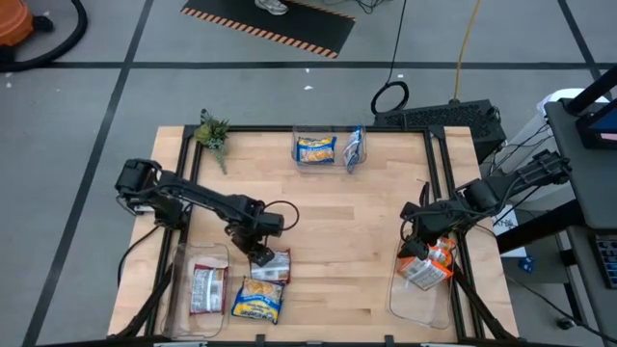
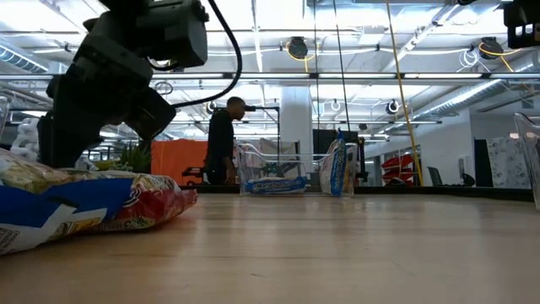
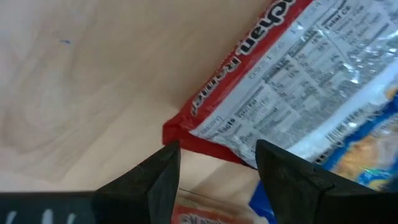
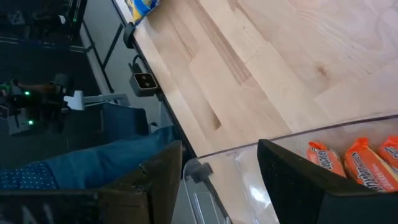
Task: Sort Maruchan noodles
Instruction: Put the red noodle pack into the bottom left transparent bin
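The left gripper (image 1: 262,253) hung low over the near left part of the wooden table (image 1: 357,222), directly above a white-and-red Maruchan packet (image 1: 271,263) that lay flat on the wood. In the left wrist view the two dark fingers (image 3: 158,180) stood apart with bare table and the packet's red edge between them, so the jaws were released and grasped nothing; the packet's silver back with its printed nutrition panel (image 3: 292,93) filled much of that view. Just beside it, toward the front edge, lay a blue-and-yellow packet (image 1: 257,300), touching or slightly overlapping the white-and-red one. To the left of these, a clear bin (image 1: 183,289) held another white-and-red packet (image 1: 206,289). At the far edge of the table a second clear bin (image 1: 328,135) held a blue-and-yellow packet lying flat (image 1: 315,149) and another standing on edge (image 1: 354,147). The right gripper (image 1: 416,243) hovered at the right side of the table over a third clear bin (image 1: 415,299), which held orange packets (image 1: 429,268); in the right wrist view its fingers (image 4: 292,180) were spread with nothing between them, the bin's transparent wall (image 4: 249,180) and the orange packets (image 4: 354,165) just below. A small green plant (image 1: 213,133) sat at the far left corner. In the low view a person (image 2: 224,139) stood in the room beyond the table.
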`<state>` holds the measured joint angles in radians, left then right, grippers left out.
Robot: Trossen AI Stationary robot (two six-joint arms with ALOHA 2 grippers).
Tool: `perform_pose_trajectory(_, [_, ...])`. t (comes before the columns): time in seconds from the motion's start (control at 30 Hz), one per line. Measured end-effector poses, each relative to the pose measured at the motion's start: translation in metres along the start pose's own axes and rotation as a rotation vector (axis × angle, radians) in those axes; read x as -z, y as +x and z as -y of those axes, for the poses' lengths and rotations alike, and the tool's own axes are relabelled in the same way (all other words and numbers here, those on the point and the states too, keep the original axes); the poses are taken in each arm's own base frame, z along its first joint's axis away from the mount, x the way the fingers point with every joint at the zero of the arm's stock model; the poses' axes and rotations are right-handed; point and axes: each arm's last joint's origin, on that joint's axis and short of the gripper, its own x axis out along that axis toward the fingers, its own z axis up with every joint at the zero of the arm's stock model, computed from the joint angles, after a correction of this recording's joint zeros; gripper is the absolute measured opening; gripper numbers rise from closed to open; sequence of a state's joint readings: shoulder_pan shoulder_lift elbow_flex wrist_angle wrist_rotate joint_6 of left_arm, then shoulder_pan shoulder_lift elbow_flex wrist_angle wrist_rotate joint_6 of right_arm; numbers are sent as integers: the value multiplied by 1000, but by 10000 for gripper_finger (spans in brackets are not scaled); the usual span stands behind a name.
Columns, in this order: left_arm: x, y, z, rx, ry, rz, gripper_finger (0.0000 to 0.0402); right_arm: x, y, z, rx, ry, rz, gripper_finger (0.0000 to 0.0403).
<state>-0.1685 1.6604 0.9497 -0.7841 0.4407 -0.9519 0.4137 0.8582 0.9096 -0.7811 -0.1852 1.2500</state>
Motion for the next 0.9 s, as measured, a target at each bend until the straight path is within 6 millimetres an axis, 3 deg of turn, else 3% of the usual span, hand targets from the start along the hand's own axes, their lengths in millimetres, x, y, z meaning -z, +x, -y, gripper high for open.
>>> perform_pose_trajectory(0.27, [6,-7,-10,-46,-52,-66,213,0,0,0,3,2,1,203])
perform_pose_trajectory(0.63, [-3,11,-25,12,-5,-49,209,0,1,1,10,-13,3,203])
perform_pose_trajectory(0.9, [-7,22,-24,125,63,6,114,-1,1,0,8,7,16,203])
